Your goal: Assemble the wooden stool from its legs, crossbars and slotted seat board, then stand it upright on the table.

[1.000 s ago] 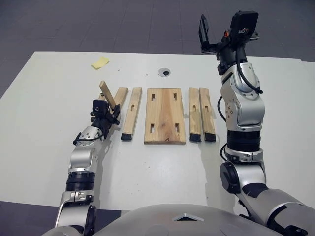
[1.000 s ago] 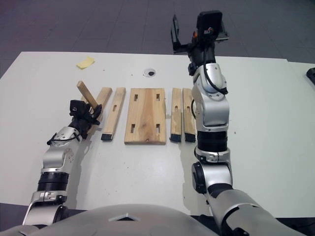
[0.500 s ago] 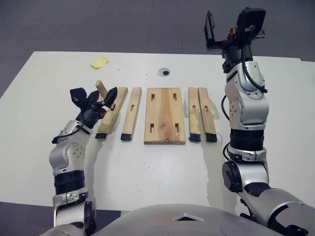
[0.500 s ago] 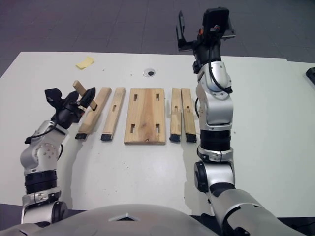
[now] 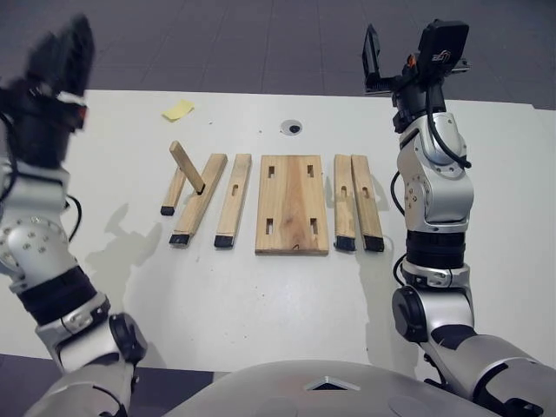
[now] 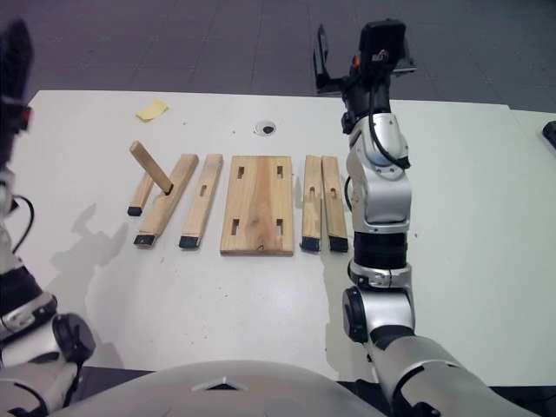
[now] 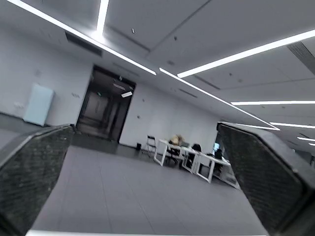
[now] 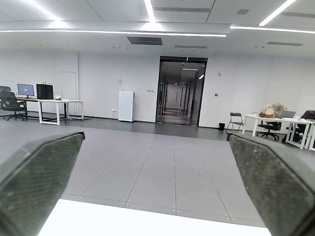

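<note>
Left eye view shows the seat board (image 5: pixel 292 203) flat on the table (image 5: pixel 104 148), legs (image 5: pixel 345 201) at its 3 and 9 o'clock, left gripper (image 7: pixel 147 182) and right gripper (image 8: pixel 157 182) both wide open and empty, so a bump could topple the crossbar (image 5: pixel 188 167) leaning at 9 o'clock.

There is one seat board (image 5: pixel 292 204), four long slotted legs (image 5: pixel 233 200), two shorter crossbars (image 5: pixel 187 165), one yellow paper note (image 5: pixel 177 109), and one round hole (image 5: pixel 294 128) in the one table (image 5: pixel 261 295).
</note>
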Tool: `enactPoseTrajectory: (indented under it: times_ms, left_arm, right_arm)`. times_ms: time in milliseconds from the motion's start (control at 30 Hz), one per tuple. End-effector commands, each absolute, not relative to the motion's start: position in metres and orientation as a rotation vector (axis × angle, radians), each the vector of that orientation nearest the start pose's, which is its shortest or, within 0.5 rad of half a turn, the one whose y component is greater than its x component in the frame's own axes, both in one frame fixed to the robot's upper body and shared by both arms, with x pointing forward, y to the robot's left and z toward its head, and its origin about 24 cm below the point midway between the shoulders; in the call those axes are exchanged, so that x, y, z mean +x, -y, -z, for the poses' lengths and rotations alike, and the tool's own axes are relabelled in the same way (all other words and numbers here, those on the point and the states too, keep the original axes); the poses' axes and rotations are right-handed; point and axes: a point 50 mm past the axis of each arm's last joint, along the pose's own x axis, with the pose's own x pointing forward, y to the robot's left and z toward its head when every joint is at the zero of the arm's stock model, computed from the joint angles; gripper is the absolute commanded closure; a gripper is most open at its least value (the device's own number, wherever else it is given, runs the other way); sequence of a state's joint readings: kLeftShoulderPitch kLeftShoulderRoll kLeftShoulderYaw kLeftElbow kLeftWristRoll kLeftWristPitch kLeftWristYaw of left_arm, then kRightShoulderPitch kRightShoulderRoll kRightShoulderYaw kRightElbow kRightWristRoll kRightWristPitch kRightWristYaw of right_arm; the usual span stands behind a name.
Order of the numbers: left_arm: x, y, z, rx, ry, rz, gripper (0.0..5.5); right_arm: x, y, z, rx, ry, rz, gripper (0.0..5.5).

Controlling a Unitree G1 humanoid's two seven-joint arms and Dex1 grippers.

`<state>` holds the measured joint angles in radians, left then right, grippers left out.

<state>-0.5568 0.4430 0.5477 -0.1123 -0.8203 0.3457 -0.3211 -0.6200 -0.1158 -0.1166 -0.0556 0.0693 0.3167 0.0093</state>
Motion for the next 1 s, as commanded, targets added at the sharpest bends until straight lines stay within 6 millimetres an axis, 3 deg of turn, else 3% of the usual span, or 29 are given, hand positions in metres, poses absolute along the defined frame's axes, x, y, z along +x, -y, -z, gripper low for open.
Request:
enactPoseTrajectory:
  times_ms: [33,133,300,533,800,1000]
  left_arm:
    - [0.331,-0.236,-0.257,-0.265,0.606,0.137,0.13]
    - [0.350,-0.210,-0.229,-0.163,0.495,0.192,0.13]
    - [0.356,-0.198,-0.199,-0.085,0.401,0.228,0.13]
    - [0.355,-0.198,-0.198,-0.092,0.404,0.219,0.13]
    - [0.362,-0.218,-0.158,-0.145,0.182,0.089,0.13]
    - [0.364,-0.215,-0.164,-0.144,0.176,0.136,0.13]
  right_arm:
    - [0.335,0.140,-0.202,-0.001,0.331,-0.079,0.10]
    - [0.333,0.135,-0.201,-0.023,0.335,-0.102,0.10]
    - [0.331,0.131,-0.194,-0.034,0.313,-0.129,0.10]
    - [0.329,0.130,-0.188,-0.035,0.291,-0.129,0.10]
    - [0.327,0.125,-0.182,-0.034,0.268,-0.140,0.10]
    - [0.327,0.125,-0.179,-0.034,0.258,-0.138,0.10]
